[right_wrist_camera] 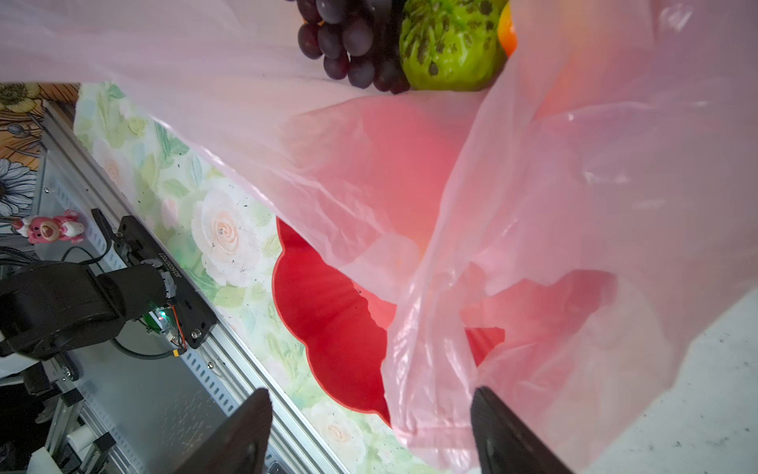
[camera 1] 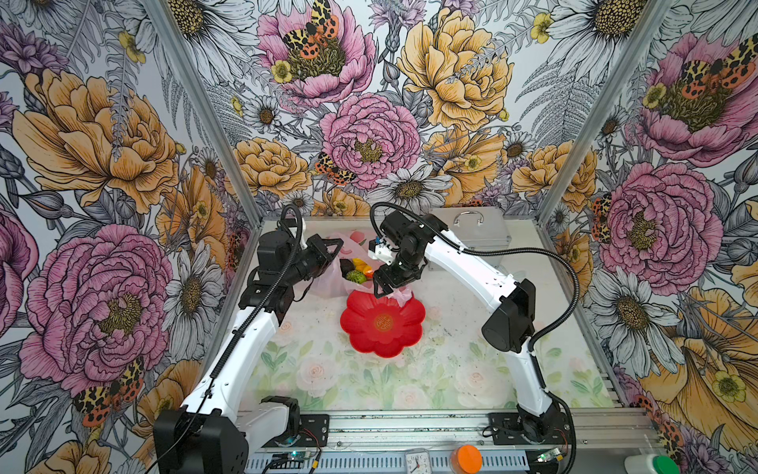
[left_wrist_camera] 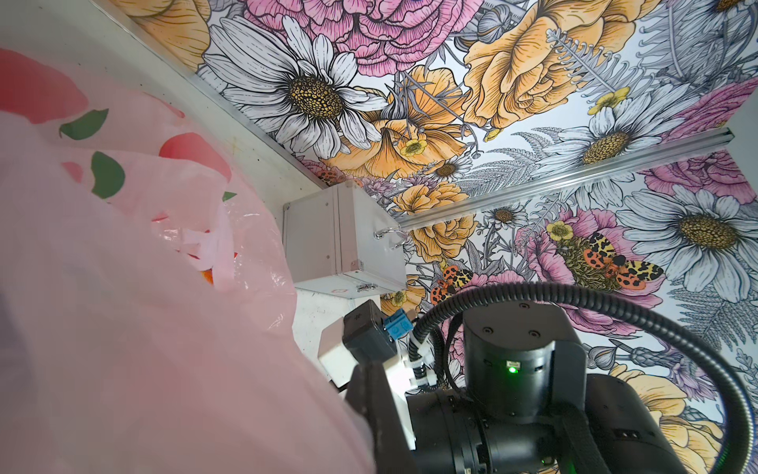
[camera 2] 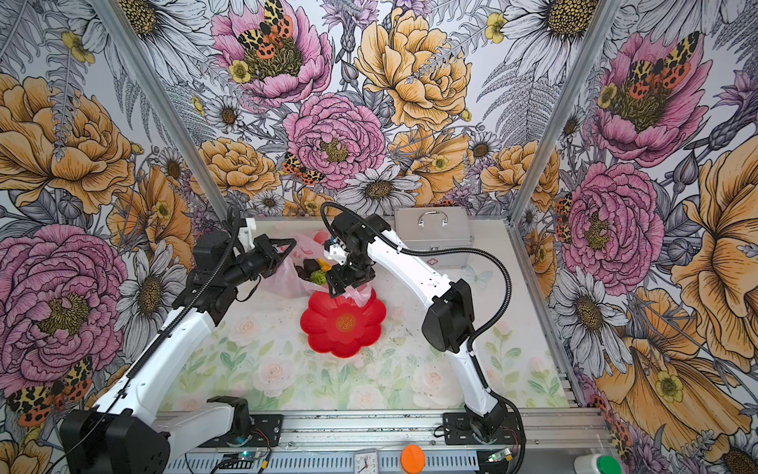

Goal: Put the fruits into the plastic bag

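Note:
The pale-pink plastic bag [camera 1: 328, 283] [camera 2: 283, 283] lies at the back, its mouth held up. Several fruits sit inside it: a bumpy green ball [camera 1: 356, 277] [right_wrist_camera: 451, 45], a dark grape bunch [right_wrist_camera: 348, 41] and yellow-orange pieces [camera 1: 363, 266]. My left gripper [camera 1: 333, 248] [camera 2: 283, 246] is shut on the bag's far-left rim. In the left wrist view the bag's film [left_wrist_camera: 143, 307] hides one of its fingers. My right gripper [camera 1: 379, 289] [right_wrist_camera: 371, 431] stands open at the bag's near edge. A fold of the bag [right_wrist_camera: 430, 390] hangs between its fingers, close to one fingertip [right_wrist_camera: 504, 435].
A red flower-shaped plate [camera 1: 383, 324] [camera 2: 344, 324] [right_wrist_camera: 328, 307] lies just in front of the bag, partly under its film. A silver metal case [camera 1: 478, 234] [left_wrist_camera: 340, 242] stands at the back right. A clock [camera 1: 417, 463] and an orange lid [camera 1: 466, 457] sit on the front rail.

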Controlling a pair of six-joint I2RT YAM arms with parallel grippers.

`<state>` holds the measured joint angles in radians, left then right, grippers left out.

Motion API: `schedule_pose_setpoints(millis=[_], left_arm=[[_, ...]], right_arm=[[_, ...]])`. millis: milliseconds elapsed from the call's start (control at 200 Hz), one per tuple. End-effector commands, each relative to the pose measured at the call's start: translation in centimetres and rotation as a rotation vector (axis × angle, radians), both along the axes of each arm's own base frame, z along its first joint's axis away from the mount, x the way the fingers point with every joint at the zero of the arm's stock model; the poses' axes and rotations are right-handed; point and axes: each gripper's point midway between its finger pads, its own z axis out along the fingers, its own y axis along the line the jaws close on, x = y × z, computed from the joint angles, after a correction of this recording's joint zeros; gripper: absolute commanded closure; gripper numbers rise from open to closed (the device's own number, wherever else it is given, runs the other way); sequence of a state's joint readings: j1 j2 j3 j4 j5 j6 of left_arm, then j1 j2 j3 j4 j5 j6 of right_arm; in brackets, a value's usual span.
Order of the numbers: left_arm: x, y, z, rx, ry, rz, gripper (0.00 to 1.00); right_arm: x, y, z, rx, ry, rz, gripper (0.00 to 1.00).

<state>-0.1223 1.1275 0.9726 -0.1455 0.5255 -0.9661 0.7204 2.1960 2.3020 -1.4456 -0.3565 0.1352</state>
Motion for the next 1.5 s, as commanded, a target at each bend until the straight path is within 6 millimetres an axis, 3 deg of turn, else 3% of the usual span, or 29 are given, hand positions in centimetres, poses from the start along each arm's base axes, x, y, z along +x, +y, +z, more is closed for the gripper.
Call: schedule_pose_setpoints(millis=[0, 345, 570, 730, 901, 1231, 1371, 1496], left_arm=[[-0.3, 0.1, 1.0, 0.011, -0.041, -0.003, 1.00], [-0.2, 0.2, 1.0, 0.012, -0.038, -0.001, 1.00], [-0.2, 0.1, 0.9, 0.012, -0.038, -0.002, 1.00], [-0.2, 0.2, 1.0, 0.012, -0.037, -0.001, 1.00], [-0.3, 0.2, 0.9, 0.013, -0.038, -0.001, 1.00], [-0.5, 0.2, 1.0, 0.012, -0.041, 0.002, 1.00], [-0.5, 0.2, 1.1, 0.012, -0.042, 0.001, 1.00], [-0.5, 0.4, 1.2, 0.015, -0.042, 0.007, 1.00]], right_arm=[[0.4, -0.7, -1.2, -0.057, -0.016, 0.007, 0.23], [0.8, -1.4, -2.9, -0.163, -0.063, 0.024, 0.26], [1.4, -2.2, -3.5, -0.233, -0.105, 0.019, 0.35], [0.9, -1.3, -3.6, -0.200, -0.078, 0.031, 0.42], [-0.5, 0.7, -3.5, -0.091, 0.001, 0.060, 0.58], [-0.4, 1.9, -0.5, 0.049, 0.030, 0.033, 0.91], [1.2, 1.8, 2.3, 0.141, 0.020, -0.027, 0.98], [3.9, 1.7, 5.8, 0.270, -0.008, -0.114, 1.00]])
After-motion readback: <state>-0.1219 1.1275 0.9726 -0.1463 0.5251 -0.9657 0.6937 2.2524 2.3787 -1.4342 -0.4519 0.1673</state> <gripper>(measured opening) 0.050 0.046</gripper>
